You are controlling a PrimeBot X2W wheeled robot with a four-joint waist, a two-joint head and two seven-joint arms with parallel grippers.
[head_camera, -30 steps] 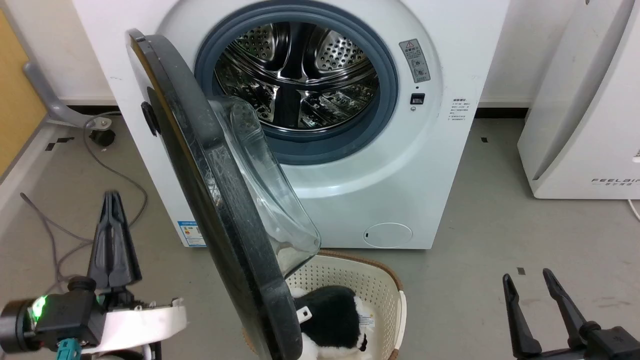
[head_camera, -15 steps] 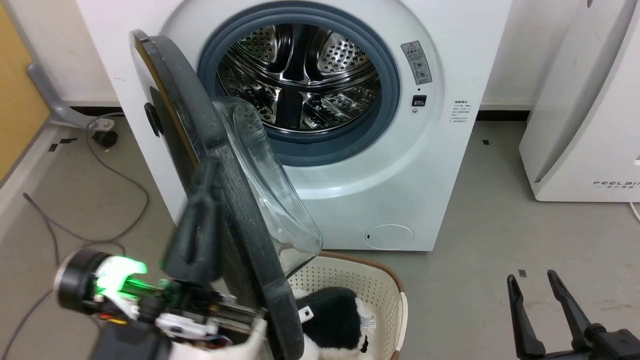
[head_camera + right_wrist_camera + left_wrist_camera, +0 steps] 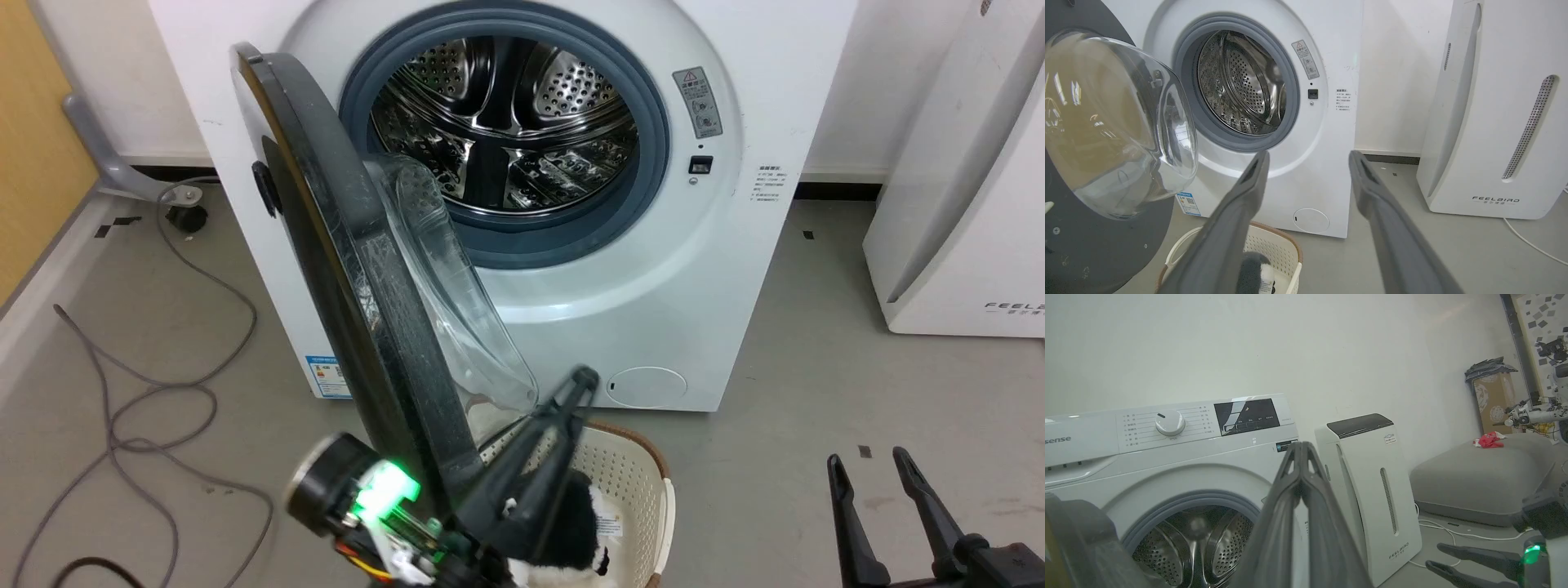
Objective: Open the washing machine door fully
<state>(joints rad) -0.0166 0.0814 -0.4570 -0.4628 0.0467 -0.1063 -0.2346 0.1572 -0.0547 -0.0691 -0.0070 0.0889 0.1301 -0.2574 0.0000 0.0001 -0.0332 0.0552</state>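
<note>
A large round washing machine door (image 3: 359,286), glossy black at the rim with a bulging clear glass bowl at its centre, is seen standing partway open from a white front-loading washing machine (image 3: 735,269); it is hinged at the left of the opening and is turned nearly edge-on to the head camera; its lower edge hangs above a cream perforated plastic basket (image 3: 645,482). The door is judged stiff and fairly heavy, and free to swing only about its hinge; the glossy rim is likely slippery and the glass is best left untouched; a push is therefore best applied to the inner face of the black rim, near the free edge far from the hinge. The left gripper (image 3: 581,382) is shown with its two dark fingers pressed together and nothing held between them; it is laid across the door's lower rim on the bowl side, its tips just right of the glass's lower end; contact cannot be confirmed. The right gripper (image 3: 865,459) is held spread and empty at the lower right, well apart from the door.
</note>
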